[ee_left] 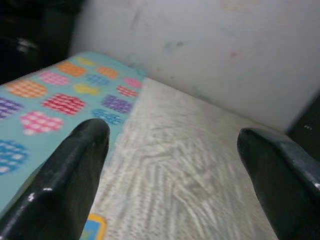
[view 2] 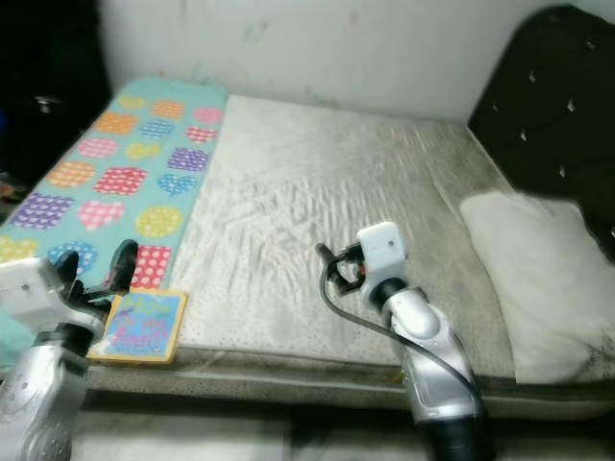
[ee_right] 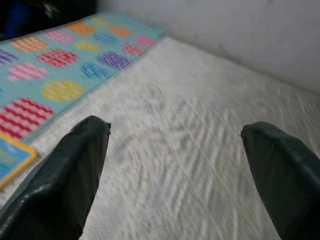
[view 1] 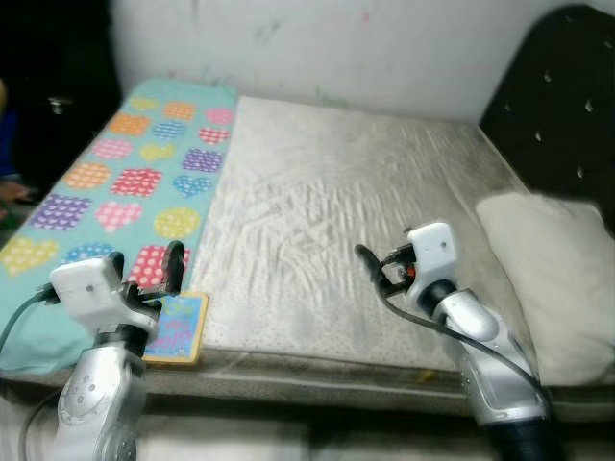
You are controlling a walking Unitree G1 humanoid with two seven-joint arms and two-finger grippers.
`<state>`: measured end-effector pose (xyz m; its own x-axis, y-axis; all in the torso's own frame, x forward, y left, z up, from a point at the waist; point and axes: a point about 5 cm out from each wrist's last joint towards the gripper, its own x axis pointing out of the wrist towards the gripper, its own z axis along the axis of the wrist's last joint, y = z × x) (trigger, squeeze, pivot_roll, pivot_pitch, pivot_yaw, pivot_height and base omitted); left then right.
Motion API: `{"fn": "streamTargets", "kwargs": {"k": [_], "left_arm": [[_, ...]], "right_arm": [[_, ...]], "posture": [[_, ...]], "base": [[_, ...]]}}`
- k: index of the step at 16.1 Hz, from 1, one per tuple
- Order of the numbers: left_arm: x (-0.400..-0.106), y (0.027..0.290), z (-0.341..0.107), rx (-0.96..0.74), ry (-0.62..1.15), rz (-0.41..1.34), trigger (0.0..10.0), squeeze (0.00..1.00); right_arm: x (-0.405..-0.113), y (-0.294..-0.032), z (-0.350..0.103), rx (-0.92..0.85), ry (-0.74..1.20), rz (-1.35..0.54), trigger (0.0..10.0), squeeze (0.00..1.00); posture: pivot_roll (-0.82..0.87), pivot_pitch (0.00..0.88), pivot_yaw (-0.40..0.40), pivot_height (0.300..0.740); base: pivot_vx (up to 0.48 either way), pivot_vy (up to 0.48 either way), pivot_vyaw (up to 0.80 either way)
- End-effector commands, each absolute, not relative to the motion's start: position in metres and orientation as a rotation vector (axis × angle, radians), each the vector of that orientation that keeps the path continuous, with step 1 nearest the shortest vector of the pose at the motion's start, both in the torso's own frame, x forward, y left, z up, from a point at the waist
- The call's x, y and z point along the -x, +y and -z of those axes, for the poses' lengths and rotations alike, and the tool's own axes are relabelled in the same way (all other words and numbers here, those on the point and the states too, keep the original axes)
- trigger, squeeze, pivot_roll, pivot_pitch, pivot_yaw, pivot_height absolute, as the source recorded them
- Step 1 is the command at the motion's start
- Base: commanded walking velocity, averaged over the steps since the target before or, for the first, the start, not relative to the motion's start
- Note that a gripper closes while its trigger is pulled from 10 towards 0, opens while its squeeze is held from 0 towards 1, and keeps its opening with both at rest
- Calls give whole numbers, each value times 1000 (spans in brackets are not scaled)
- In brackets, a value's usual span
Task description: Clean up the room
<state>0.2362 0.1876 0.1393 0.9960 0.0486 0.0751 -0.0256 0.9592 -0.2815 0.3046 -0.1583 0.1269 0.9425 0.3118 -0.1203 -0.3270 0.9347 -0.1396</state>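
Note:
A flat picture book [view 1: 179,327] with a blue cover and yellow border lies at the mattress's near left corner, beside a teal blanket [view 1: 125,182] printed with coloured hearts. My left gripper [view 1: 146,263] hovers open just above the book's far edge; a corner of the book [ee_left: 95,227] shows below its fingers. My right gripper [view 1: 373,263] hangs open over the bare grey-white mattress [view 1: 336,182] near its front middle, with nothing between its fingers. In the right wrist view the book [ee_right: 12,156] lies off to one side.
A white pillow [view 1: 553,279] lies at the bed's right end against a black tufted headboard [view 1: 557,106]. A white wall [view 1: 336,48] runs behind the bed. Left of the bed the room is dark. The mattress's front edge is close below my arms.

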Motion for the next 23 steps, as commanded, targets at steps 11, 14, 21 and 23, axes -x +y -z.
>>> {"fn": "streamTargets", "kwargs": {"k": [11,14,21,23], "left_arm": [[-232,187,-148,298,-143,13,10000,0],[-232,187,-148,295,-143,16,10000,0],[-234,186,-143,287,-106,-30,10000,0],[-235,188,-143,298,-103,-36,10000,0]], "right_arm": [[-307,-155,-130,163,78,-335,10000,0],[-308,-155,-130,163,77,-334,10000,0],[-308,-156,-128,168,79,-325,10000,0],[-308,-157,-128,171,79,-320,10000,0]], "posture": [[-11,20,-96,740],[-8,17,-95,740],[-8,24,-91,740],[-8,25,-91,740]], "base": [[186,0,0],[349,0,0],[196,0,0],[0,0,0]]}}
